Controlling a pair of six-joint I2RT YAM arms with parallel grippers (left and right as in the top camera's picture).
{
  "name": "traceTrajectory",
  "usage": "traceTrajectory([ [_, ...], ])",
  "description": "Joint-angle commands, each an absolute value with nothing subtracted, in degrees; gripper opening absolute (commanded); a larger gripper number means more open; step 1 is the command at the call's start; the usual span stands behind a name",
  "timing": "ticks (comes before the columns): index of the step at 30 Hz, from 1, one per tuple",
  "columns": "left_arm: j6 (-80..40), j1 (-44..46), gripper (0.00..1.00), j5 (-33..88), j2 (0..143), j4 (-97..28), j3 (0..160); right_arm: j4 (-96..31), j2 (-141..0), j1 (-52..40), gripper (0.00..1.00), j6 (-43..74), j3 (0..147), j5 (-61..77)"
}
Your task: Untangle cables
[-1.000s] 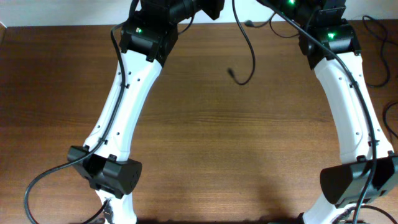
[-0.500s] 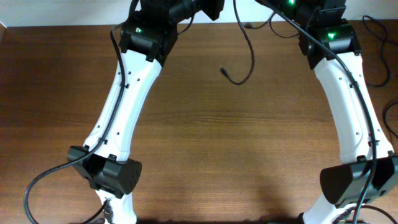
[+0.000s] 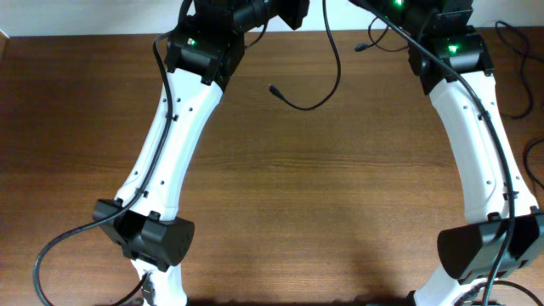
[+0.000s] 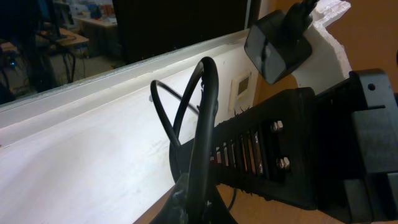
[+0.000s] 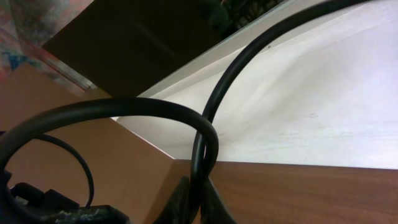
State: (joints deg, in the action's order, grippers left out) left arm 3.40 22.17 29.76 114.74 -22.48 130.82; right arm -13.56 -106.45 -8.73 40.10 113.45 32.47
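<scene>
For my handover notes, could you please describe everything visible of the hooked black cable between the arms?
The cable is a thin black cord, rubbery-looking. It runs down from the overhead view's top, sweeps into a J-shaped hook and ends in a small plug pointing left. The left pincer and right pincer each pinch cord.

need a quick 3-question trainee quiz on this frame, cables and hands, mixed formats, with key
1. True or false: the left hand is open.
2. What does the right hand grip? A) a black cable B) a cloth C) nothing
3. Fill in: in the overhead view, the cable's free end is nearer the ___ arm.

Key: 1 false, it is shut on a cable. 2 A. 3 left arm.
</scene>
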Motion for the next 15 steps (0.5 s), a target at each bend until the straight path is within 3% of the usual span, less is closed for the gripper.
traceTrajectory([
  [1, 3.9, 22.2, 0.0, 30.2, 112.0, -21.8, 131.7, -13.5, -106.2, -9.0, 0.04, 39.4, 114.4, 32.7],
  [15, 3.9, 7.9, 0.0, 30.2, 109.3, -29.6, 131.7, -20.9, -106.2, 1.3, 0.04, 38.1, 114.4, 32.4],
])
